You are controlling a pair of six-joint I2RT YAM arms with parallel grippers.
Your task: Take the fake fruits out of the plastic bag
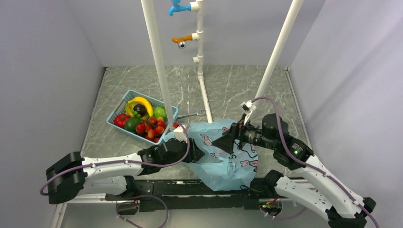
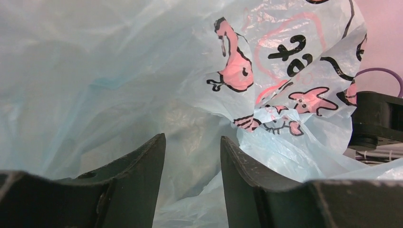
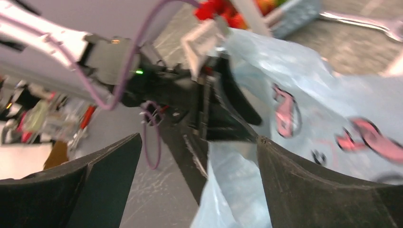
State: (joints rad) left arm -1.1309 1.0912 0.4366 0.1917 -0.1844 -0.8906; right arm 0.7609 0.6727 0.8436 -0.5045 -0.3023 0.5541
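The light-blue plastic bag point(image 1: 228, 156) lies crumpled at the table's near middle, between both arms. My left gripper point(image 1: 194, 151) pokes into its left side; in the left wrist view its jaws point(image 2: 192, 138) stand apart with only bag film point(image 2: 119, 71) beyond them. My right gripper point(image 1: 224, 142) hovers over the bag's top, wide open point(image 3: 199, 138), with nothing between its fingers. Fake fruits point(image 1: 151, 127) sit in the blue basket point(image 1: 119, 112); one red piece point(image 1: 176, 125) lies at its near corner. No fruit shows inside the bag.
A yellow banana and a dark round fruit share the basket. A metal tool point(image 1: 192, 114) lies behind the bag. White poles point(image 1: 159, 61) point(image 1: 278, 47) and a pipe with taps point(image 1: 199, 42) rise from the table's middle.
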